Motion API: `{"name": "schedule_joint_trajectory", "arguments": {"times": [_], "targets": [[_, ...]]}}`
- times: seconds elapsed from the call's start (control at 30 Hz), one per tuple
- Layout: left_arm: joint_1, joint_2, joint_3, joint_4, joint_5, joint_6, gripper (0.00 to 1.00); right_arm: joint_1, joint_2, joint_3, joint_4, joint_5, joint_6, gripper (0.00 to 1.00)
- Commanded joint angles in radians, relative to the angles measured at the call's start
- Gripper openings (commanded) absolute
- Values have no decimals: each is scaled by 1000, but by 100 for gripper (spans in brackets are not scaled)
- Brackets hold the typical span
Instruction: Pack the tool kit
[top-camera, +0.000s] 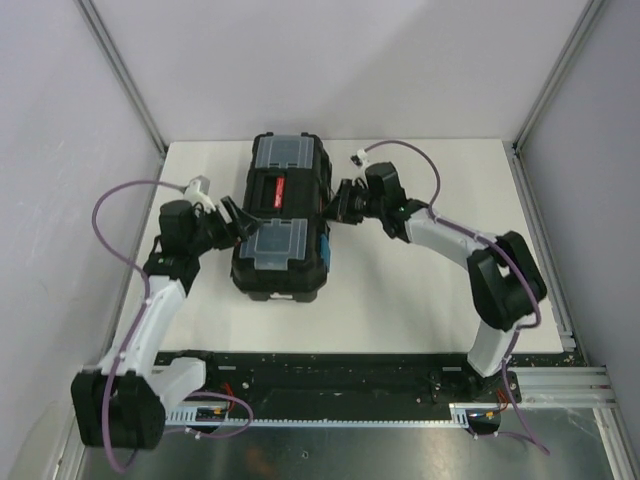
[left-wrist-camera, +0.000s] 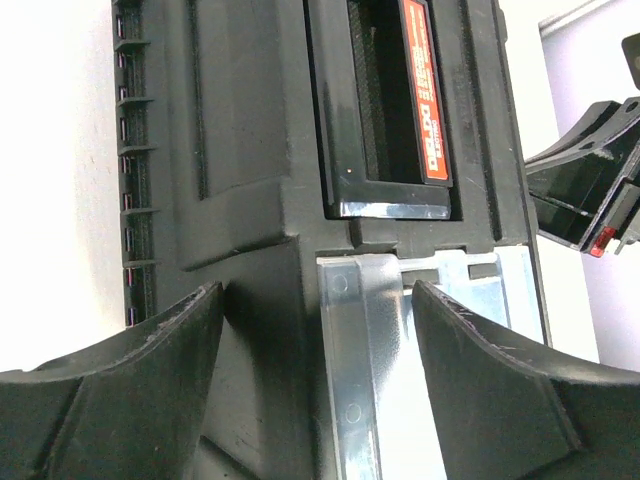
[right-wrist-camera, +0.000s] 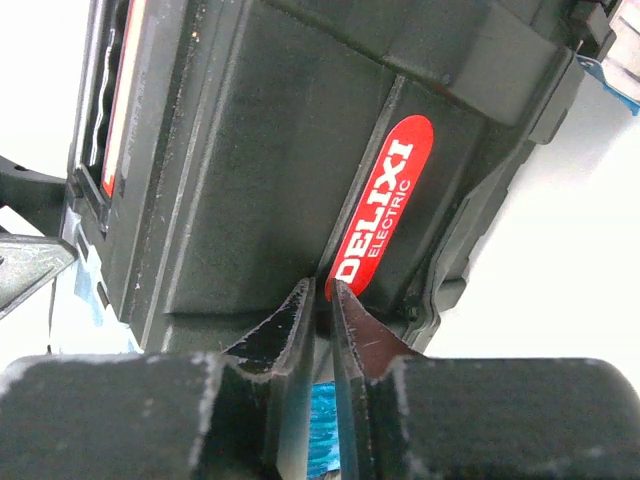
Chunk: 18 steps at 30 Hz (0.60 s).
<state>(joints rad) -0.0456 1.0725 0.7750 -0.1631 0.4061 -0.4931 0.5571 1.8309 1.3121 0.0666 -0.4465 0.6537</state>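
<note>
The tool kit (top-camera: 283, 215) is a black box lying left of the middle of the white table, lid shut, with a red-marked handle (left-wrist-camera: 424, 90) between two clear lid compartments. My left gripper (top-camera: 237, 222) is at its left side. Its jaws stand open, straddling the corner of the near clear compartment (left-wrist-camera: 400, 380) without touching it (left-wrist-camera: 318, 290). My right gripper (top-camera: 340, 203) presses against the box's right face under the red DELIXI label (right-wrist-camera: 385, 205). Its fingers (right-wrist-camera: 320, 285) are almost together, and a blue latch (right-wrist-camera: 325, 430) shows in the thin slit between them.
The white table (top-camera: 420, 290) is bounded by grey walls and aluminium posts at the back corners. A black rail (top-camera: 330, 372) runs along the near edge between the arm bases. Purple cables loop above both arms. The right gripper's fingers (left-wrist-camera: 590, 190) show beyond the box.
</note>
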Motion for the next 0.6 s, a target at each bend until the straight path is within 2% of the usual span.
{"name": "schedule_joint_trajectory", "arguments": {"times": [0.0,0.17,0.27,0.43,0.57], "targets": [[-54,-110,-102,-216,51,-20,81,74,-143,-180,-35,36,24,18],[-53,-110,-20,-243,-52,5,87,-23,-245,-333,99,226,214,23],[-53,-71,55,-255,-113,16,89,-68,-251,-368,142,309,307,29],[-46,-28,147,-262,-223,13,95,-100,-149,-393,246,300,449,37],[-38,13,212,-262,-238,12,97,-72,-34,-401,408,274,554,35]]}}
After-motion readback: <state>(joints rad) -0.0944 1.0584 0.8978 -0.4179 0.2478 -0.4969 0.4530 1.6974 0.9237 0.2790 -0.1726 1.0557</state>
